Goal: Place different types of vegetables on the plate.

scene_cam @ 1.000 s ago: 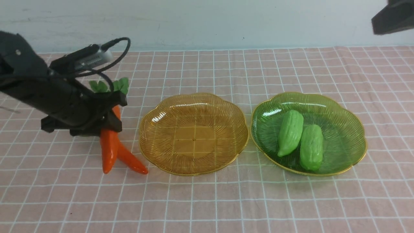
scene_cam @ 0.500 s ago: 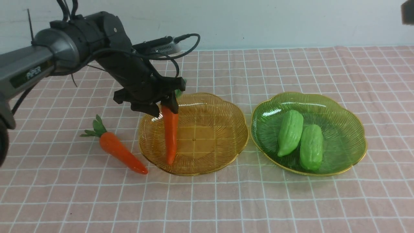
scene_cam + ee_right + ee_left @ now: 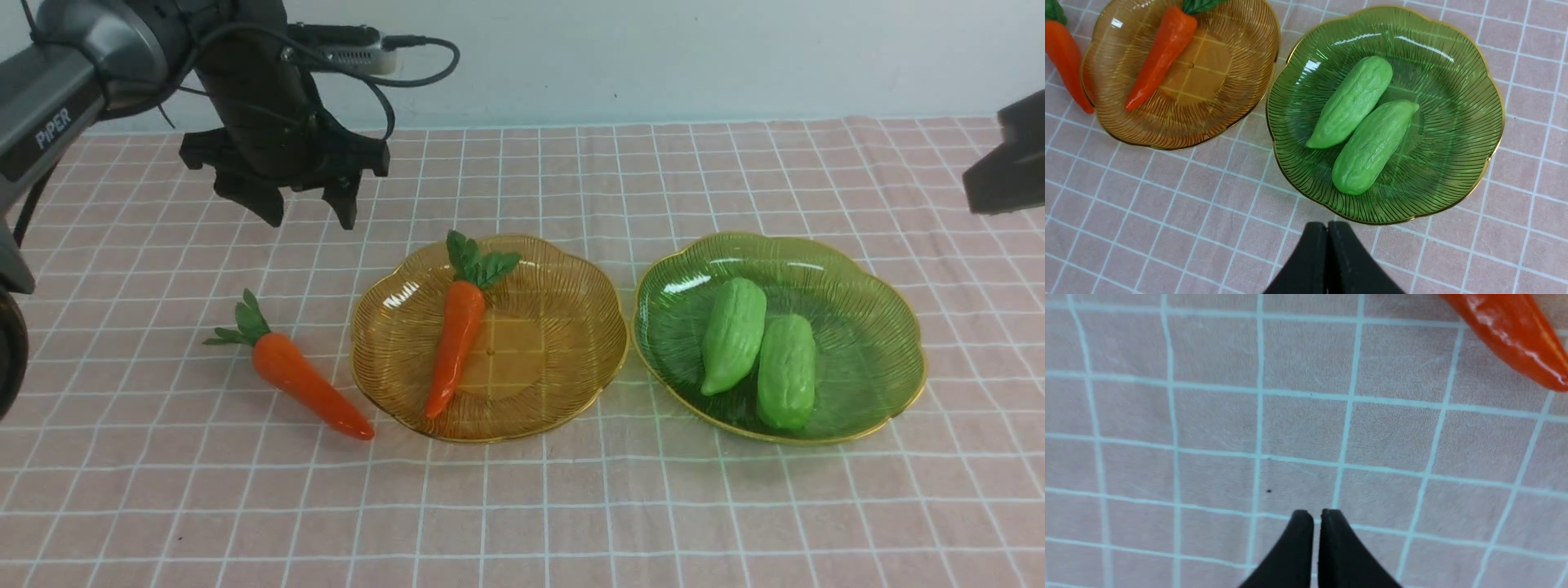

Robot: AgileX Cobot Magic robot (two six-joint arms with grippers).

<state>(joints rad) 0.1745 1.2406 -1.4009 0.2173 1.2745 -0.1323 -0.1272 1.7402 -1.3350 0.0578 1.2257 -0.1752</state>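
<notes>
One orange carrot point(image 3: 453, 343) with a green top lies in the amber plate point(image 3: 563, 327), tip toward me. The other carrot point(image 3: 302, 384) lies on the cloth left of that plate; its tip shows in the left wrist view point(image 3: 1511, 339). Two light-green gourds point(image 3: 733, 333) point(image 3: 786, 371) lie side by side in the green plate point(image 3: 898, 327). My left gripper point(image 3: 309, 219) hangs empty, high and left of the amber plate; in its wrist view point(image 3: 1316, 512) a narrow gap shows between the fingertips. My right gripper point(image 3: 1327, 224) is shut and empty, hovering by the green plate's near rim point(image 3: 1372, 218).
A pink checked cloth point(image 3: 522, 514) covers the table up to a pale wall point(image 3: 653, 57). Part of my right arm point(image 3: 1008, 167) shows at the right edge. The right wrist view also shows the amber plate point(image 3: 1241, 94) and both carrots point(image 3: 1161, 53) point(image 3: 1065, 61).
My left gripper lifted one carrot off the other, carried it right over the amber plate, let it go there and rose back to the left. My right arm came lower at the right edge.
</notes>
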